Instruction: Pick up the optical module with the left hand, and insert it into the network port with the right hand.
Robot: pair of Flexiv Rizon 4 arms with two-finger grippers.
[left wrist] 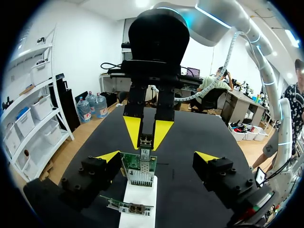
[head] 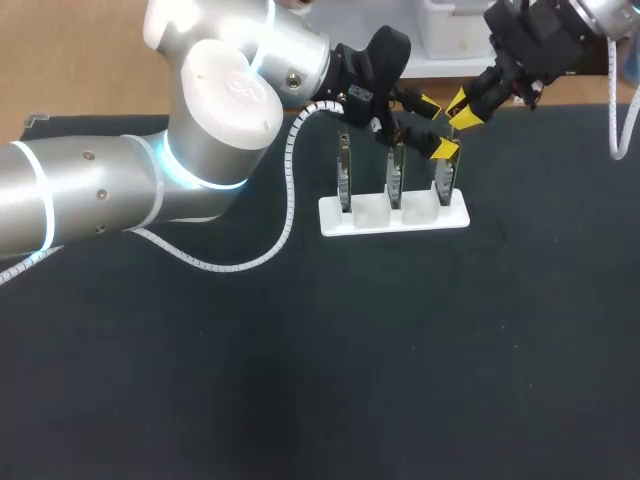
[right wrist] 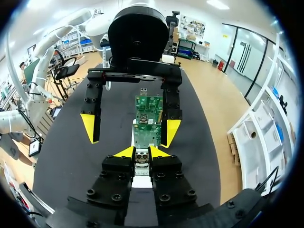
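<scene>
Right wrist view had the right gripper (right wrist: 141,153) pinching the module (right wrist: 141,161) right up against the top edge of the end board (right wrist: 147,121) on the stand (head: 340,222). Left gripper (right wrist: 130,135) was spread wide, one finger either side of that board.

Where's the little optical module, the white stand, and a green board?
optical module (left wrist: 146,141), left wrist view, its metal body.
white stand (head: 334,218), head view, its bare left end.
green board (right wrist: 145,135), right wrist view, its middle.
</scene>
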